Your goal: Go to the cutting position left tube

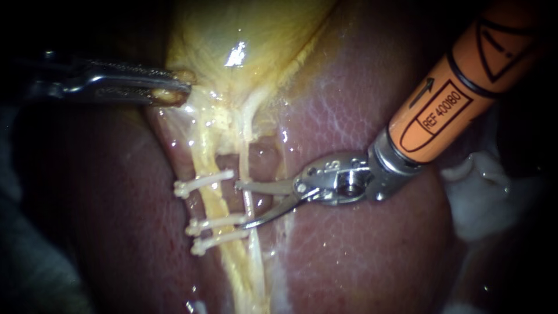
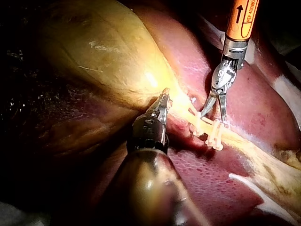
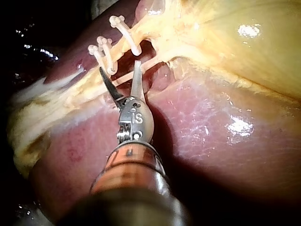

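Endoscope view: light falls from the camera side, bright at centre, dropping to near black at the corners and along the left margin. Hard white glare spot on the wet pale yellow gallbladder; smaller glints on the glossy dark red liver. Steel left instrument shows streak highlights, its shaft lost in shadow behind. Orange-shafted right instrument evenly lit, its metal wrist shining. Left wrist view: dim; gallbladder the brightest patch, near shaft and surroundings in deep shadow. Right wrist view: brighter; two glare patches, one on gallbladder, one on liver; the instrument throws a dark shadow on the liver beside it.
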Action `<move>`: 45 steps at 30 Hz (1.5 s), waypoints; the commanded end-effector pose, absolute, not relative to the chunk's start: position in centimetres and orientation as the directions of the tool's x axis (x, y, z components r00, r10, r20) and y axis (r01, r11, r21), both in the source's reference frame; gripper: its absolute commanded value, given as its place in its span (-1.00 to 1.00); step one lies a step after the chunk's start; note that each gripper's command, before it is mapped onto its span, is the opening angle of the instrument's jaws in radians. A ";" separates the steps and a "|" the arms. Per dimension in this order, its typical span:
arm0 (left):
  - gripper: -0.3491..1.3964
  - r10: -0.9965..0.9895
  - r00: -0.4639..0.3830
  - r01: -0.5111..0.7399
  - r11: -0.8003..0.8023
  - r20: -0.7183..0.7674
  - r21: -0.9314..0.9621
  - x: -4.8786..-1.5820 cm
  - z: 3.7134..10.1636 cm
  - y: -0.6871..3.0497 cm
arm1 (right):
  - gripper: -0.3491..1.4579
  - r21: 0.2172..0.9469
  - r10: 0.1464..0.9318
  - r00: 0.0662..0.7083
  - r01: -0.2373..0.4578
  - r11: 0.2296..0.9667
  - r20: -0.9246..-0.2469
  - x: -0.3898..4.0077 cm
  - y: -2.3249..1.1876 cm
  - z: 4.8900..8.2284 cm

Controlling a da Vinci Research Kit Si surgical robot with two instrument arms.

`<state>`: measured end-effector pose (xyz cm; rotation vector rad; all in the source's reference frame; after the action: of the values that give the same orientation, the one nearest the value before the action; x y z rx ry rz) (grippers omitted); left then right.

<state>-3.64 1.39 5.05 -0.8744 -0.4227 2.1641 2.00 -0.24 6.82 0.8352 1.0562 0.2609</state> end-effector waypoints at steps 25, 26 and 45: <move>-1.00 0.749 -0.484 -0.524 -0.663 -0.453 -0.535 -3.67 5.05 1.40 | 0.90 0.740 0.632 0.390 0.276 0.614 -0.670 2.93 -0.37 6.66; -1.00 0.748 -0.484 -0.524 -0.663 -0.453 -0.535 -3.67 5.05 1.40 | 0.90 0.740 0.633 0.388 0.277 0.613 -0.670 2.94 -0.37 6.66; -1.00 0.748 -0.484 -0.524 -0.663 -0.453 -0.535 -3.67 5.05 1.40 | 0.92 0.781 0.699 0.349 0.277 0.559 -0.624 2.95 -0.34 6.26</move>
<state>-3.67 1.40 5.05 -0.8722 -0.4207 2.1631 2.95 -0.34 6.26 0.9928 1.2291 0.3413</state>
